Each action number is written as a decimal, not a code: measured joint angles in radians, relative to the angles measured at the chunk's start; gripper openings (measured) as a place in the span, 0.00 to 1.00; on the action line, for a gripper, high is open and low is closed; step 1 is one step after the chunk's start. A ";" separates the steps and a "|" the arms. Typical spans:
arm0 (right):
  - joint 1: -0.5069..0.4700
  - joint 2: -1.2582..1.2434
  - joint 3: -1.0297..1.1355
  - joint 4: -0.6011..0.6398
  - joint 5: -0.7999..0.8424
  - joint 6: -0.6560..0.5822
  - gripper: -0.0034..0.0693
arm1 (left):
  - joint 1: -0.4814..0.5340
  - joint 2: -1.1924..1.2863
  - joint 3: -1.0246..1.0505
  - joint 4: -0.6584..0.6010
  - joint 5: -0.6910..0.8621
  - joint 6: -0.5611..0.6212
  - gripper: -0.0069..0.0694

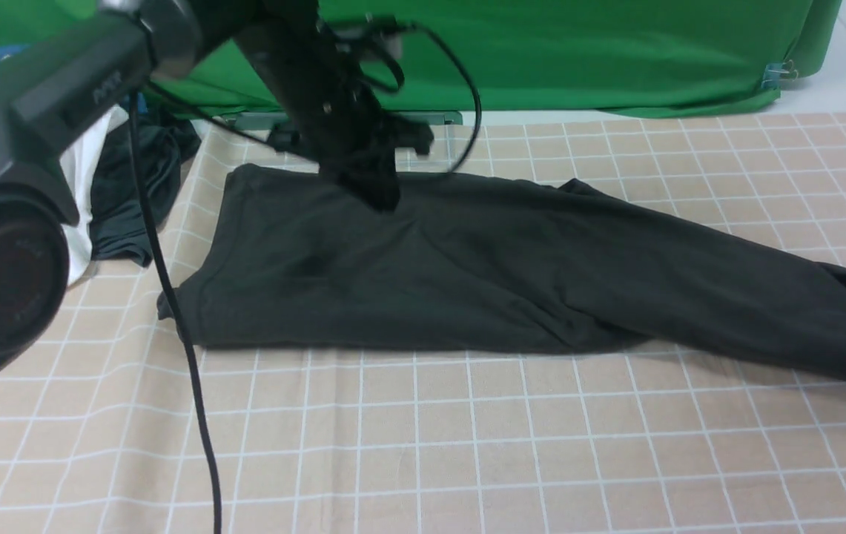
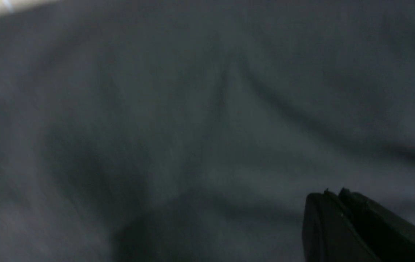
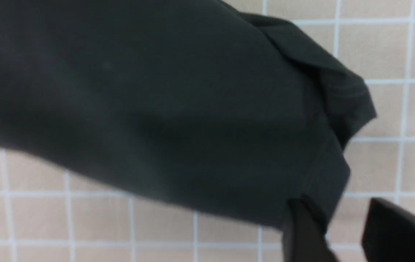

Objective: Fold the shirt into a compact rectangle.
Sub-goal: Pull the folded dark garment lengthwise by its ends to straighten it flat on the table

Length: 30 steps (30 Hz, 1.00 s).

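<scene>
Shirt (image 1: 482, 259): matt black cloth, softly creased. Counter covering (image 1: 467, 445): smooth-looking, beige, white-gridded. Backdrop (image 1: 578, 59): green, wrinkled cloth.

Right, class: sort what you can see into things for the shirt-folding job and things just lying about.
For the job:
- large plain black cloth shirt
- robot's left gripper
- robot's right gripper

Lying about:
- dark crumpled fabric
- white cloth

bright, even light, soft blur
by the left pincer (image 2: 334, 192) the cloth (image 2: 258, 145) looks dim and smeared; the right pincer's tips are out of focus.
</scene>
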 joint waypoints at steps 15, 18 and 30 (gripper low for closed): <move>-0.007 0.237 0.008 0.039 -0.260 -0.027 0.54 | -0.019 -0.012 0.298 0.060 -0.125 -0.029 0.12; -0.007 0.256 0.007 0.040 -0.293 -0.038 0.54 | -0.019 -0.013 0.301 0.063 -0.130 -0.030 0.12; -0.006 0.291 -0.044 0.044 -0.206 -0.132 0.11 | -0.019 -0.014 0.303 0.069 -0.135 -0.030 0.12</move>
